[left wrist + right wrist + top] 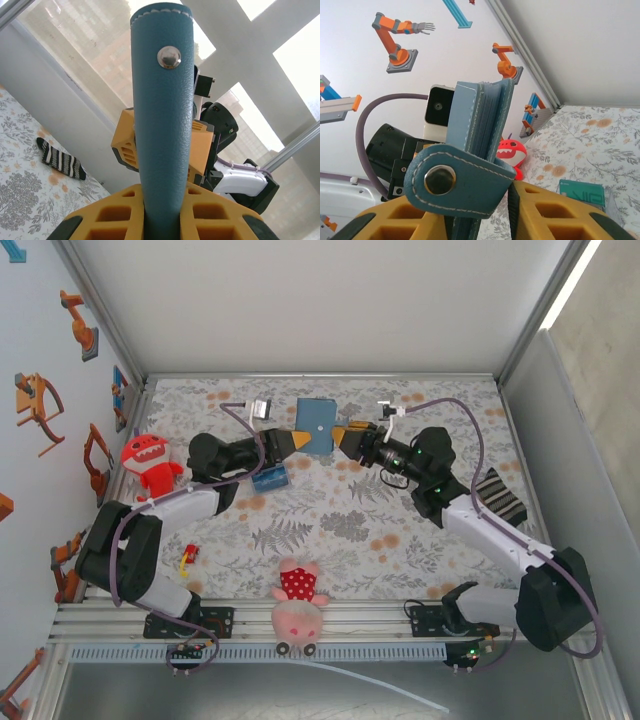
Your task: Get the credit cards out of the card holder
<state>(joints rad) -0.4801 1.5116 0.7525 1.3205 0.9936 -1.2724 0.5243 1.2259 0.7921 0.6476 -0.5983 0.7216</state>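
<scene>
The card holder (316,424) is off the counter (400,540), in the air over its far middle, and sits directly between the 2 claws. The left claw (299,440) meets its left edge and the right claw (341,437) its right edge. A teal striped block (270,478) lies on the counter just under the left claw.

Both arms reach forward and turn inward. The left elbow stands out near the counter's left side and the right elbow near its right front corner. The 2 wrists point at each other, roughly level, tips almost meeting across the holder.

In the left wrist view the holder rises on edge out of the left claw. Its 2 yellow fingers (210,215) are drawn in tight, 1 pressed against each leather face, so this claw has the holder firmly pinched. A metal snap stud (169,56) shows near the holder's upper end. Behind it the other claw's yellow fingers flank the same leather.

In the right wrist view the holder is seen edge-on, thin layers stacked between its 2 panels, with a strap (470,182) folded across the front. The right claw's fingers stand 1 on each side, partway open. A dark gap shows beside the right-hand finger (555,210), so this claw does not yet grip the holder.
</scene>
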